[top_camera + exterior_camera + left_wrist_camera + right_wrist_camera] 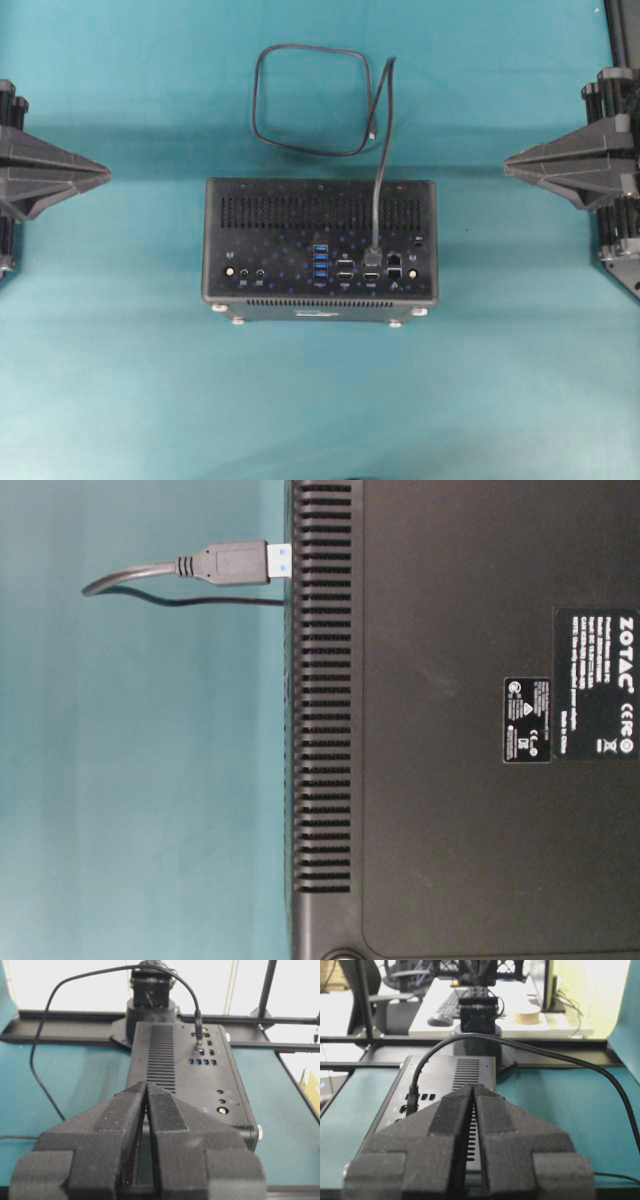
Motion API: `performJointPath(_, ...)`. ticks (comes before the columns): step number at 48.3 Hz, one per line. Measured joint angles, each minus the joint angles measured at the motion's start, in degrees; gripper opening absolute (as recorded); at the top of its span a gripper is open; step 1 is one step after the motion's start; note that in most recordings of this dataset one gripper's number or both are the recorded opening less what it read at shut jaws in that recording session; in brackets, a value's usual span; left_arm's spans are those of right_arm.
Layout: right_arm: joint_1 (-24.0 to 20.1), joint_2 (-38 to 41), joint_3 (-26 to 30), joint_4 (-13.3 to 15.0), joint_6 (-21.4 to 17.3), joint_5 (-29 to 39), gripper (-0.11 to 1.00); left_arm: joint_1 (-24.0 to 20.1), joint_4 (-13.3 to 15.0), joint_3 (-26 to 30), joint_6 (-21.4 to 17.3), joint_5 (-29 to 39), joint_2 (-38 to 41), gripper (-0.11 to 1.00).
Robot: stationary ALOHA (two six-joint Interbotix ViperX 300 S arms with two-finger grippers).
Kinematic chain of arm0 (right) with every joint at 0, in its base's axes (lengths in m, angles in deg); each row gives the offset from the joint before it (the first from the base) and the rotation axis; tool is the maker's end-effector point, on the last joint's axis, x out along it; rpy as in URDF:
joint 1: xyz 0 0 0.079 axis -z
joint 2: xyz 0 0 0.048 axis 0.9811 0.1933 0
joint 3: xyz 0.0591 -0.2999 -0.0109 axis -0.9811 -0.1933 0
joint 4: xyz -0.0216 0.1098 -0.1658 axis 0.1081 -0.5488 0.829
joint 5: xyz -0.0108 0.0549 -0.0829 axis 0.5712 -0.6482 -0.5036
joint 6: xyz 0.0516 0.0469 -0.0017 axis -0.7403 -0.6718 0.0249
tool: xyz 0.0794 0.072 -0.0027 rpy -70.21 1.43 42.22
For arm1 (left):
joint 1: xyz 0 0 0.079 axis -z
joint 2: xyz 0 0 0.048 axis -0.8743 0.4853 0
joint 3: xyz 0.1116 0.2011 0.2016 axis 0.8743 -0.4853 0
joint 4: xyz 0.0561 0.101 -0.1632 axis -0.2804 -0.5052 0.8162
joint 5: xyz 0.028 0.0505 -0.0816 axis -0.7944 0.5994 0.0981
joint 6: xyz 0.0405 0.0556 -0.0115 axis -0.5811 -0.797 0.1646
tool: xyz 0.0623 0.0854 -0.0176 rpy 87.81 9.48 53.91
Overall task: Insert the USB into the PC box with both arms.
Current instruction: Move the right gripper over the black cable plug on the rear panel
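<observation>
The PC box [320, 245] sits mid-bench, ports upward. The USB [373, 258] plug stands in a socket of the PC box, cable looping beyond it. Left gripper [108, 176] and right gripper [506, 161] flank the PC box, tips pressed together, empty.

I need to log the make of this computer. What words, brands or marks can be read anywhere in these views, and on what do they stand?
"ZOTAC": black label on the PC box, turned sideways in the table-level view.
CE and other conformity marks on that label: symbols only.
Fine print on it: too small to read.
Smaller label: symbols and print, too small to read.
Port markings in the overhead view: too blurred.
</observation>
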Motion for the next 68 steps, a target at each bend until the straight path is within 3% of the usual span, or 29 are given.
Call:
performJointPath(6,0.4,-0.2,-0.1,-1.9,-0.7,0.2,0.01,1.2,-0.2,2.5,2.4,0.8,1.7,0.0)
performJointPath(13,0.6,-0.4,0.3,-5.5,-4.3,3.3,-0.01,1.5,-0.4,5.3,2.8,3.3,2.8,0.0)
performJointPath(22,0.8,0.4,6.4,-5.8,-8.3,15.0,-0.01,1.6,-0.4,8.3,2.9,9.9,3.6,0.0)
performJointPath(38,0.9,6.9,16.7,-5.8,-8.7,34.4,0.03,1.5,-0.5,13.1,2.5,20.2,5.8,0.0)
performJointPath(50,-1.1,14.5,22.5,-5.8,-8.7,39.3,0.23,1.5,-0.7,17.1,-0.4,26.1,9.2,0.0)
performJointPath(56,-2.3,17.5,24.2,-5.8,-8.8,39.5,0.43,1.6,-0.8,18.9,-2.3,26.3,10.5,0.0)
performJointPath(64,-3.1,20.9,26.3,-5.8,-8.7,39.6,0.69,1.4,-0.8,19.5,-2.0,27.0,11.1,0.0)
performJointPath(68,-3.3,22.3,27.6,-5.6,-8.7,39.9,0.7,1.4,-0.8,19.5,-2.1,27.2,11.1,0.0)
